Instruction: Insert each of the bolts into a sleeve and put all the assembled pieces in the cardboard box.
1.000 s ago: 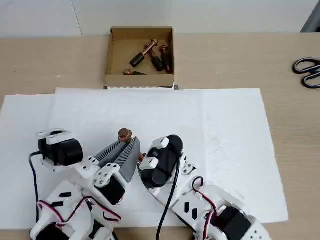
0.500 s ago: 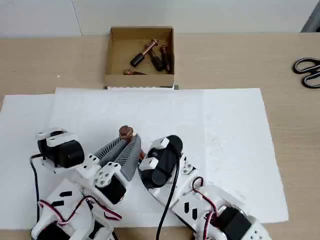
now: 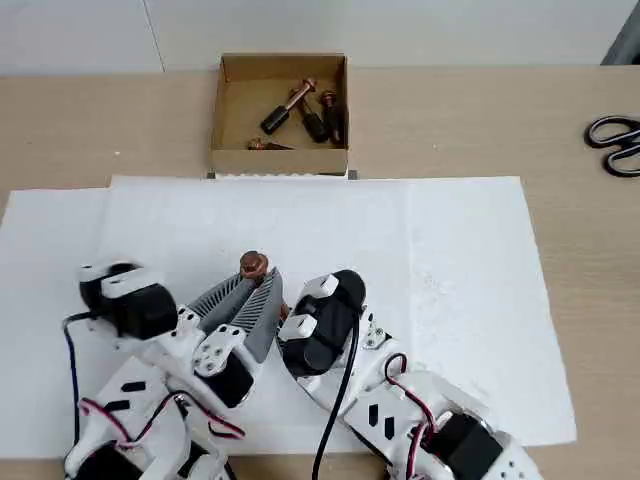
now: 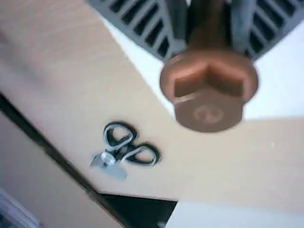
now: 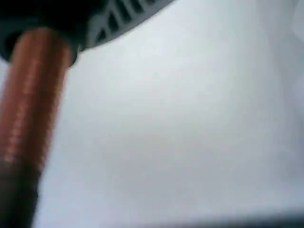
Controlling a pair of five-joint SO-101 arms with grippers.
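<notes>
Bolt (image 3: 253, 265) with a copper hex head, held in the left claw (image 3: 257, 281): seen from the high view, the claw's grey ribbed fingers (image 3: 240, 300) are clenched on the shaft and the head pokes out just past their tips, over the near part of a white paper sheet (image 3: 450, 270) spread on the bench (image 3: 480, 110). The right arm (image 3: 322, 318) lies just beside the left one, and the right claw (image 3: 286, 316) meets the left claw's side; whether it is clenched or released cannot be told. At the far edge of the paper stands the cardboard box (image 3: 215, 110), with several assembled pieces (image 3: 300, 110) lying loose inside – copper bolts in dark sleeves. A pair of scissors (image 3: 612, 145) lies on the bare bench, well apart from the box. In the left wrist view the hex head sits close to the camera with a grey finger pressed to each side of the shaft; behind it are the paper's edge, the wooden bench and the scissors. In the right wrist view a copper threaded shaft runs across white paper, one end under a dark shape beside a grey ribbed part, the other end fading into a dark blur that cannot be made out.
</notes>
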